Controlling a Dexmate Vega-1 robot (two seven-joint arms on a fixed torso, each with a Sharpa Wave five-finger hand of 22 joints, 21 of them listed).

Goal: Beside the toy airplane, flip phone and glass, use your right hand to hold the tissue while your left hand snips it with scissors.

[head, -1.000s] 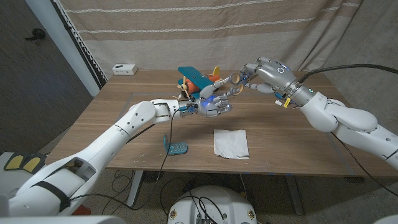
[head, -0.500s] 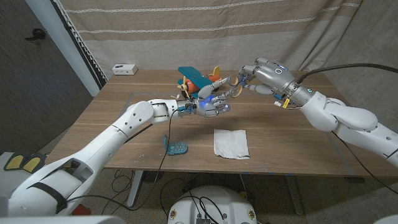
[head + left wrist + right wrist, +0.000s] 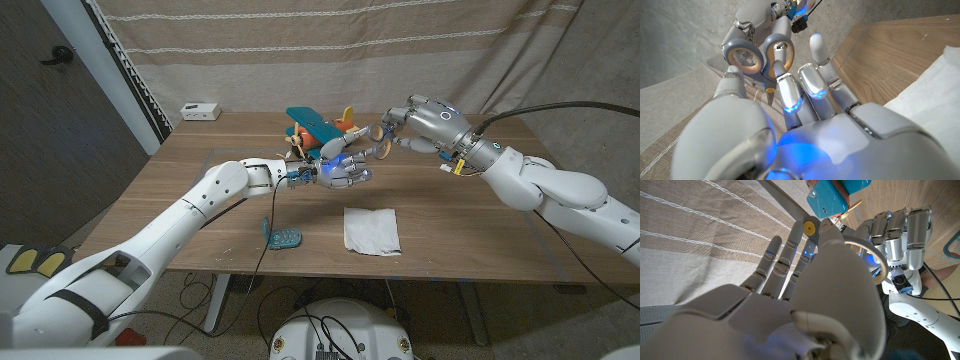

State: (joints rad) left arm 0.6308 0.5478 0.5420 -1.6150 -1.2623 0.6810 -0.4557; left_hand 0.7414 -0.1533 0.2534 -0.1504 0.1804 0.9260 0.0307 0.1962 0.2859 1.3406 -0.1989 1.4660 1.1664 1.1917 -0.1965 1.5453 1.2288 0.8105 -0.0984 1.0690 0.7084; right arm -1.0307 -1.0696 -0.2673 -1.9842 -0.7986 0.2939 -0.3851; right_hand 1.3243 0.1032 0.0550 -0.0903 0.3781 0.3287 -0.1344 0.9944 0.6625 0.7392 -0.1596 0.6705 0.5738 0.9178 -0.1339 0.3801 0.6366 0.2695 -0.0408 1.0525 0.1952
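- While the tissue (image 3: 371, 229) is lying flat and uncut on the counter (image 3: 200, 190) at about six o'clock of the two hands, the scissors (image 3: 377, 130) are being held up in the air between them, so the task appears to be at an early, handover stage.
- The right robot hand (image 3: 405, 125) is gripping the scissors near their pivot, next to their grey loops, which also show in the left wrist view (image 3: 760, 55).
- The left robot hand (image 3: 343, 170) is reaching sideways to the loops of the scissors with its fingers spread and holding nothing.
- Judging from this, the scissors are yet to pass to the left robot hand, the right one is yet to take the tissue, and no snip is made.
- The toy airplane (image 3: 315, 126) is sitting at twelve o'clock of the tissue, the flip phone (image 3: 281, 235) at nine o'clock; the glass cannot be made out.
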